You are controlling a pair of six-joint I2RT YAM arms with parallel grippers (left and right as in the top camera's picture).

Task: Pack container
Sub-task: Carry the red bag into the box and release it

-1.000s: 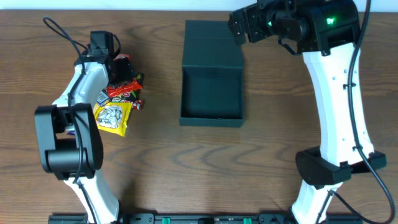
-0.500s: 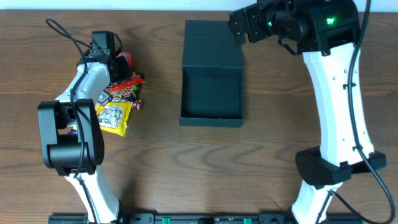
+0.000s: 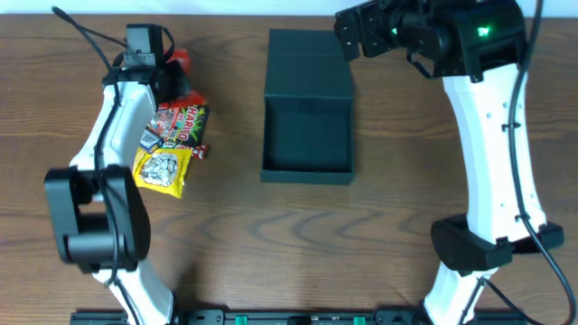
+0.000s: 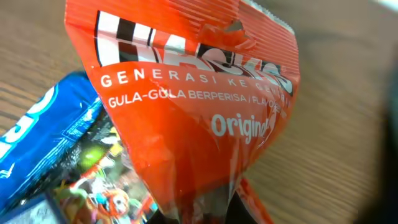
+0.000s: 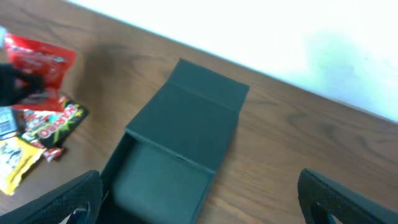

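**Nothing packed yet**

Nearest, the snack pile (image 3: 170,149) lies on the desk (image 3: 298,235), left of the container (image 3: 307,135), which sits open mid-desk, empty. Farther back, the left claw (image 3: 161,74) seemingly pinches a red packet (image 3: 181,61), its fingers hidden behind it; the right claw (image 3: 348,29) hovers spread by the lid (image 3: 310,63)

The left claw (image 3: 169,79) has lifted the red packet (image 3: 181,60) off the snack pile (image 3: 172,146).
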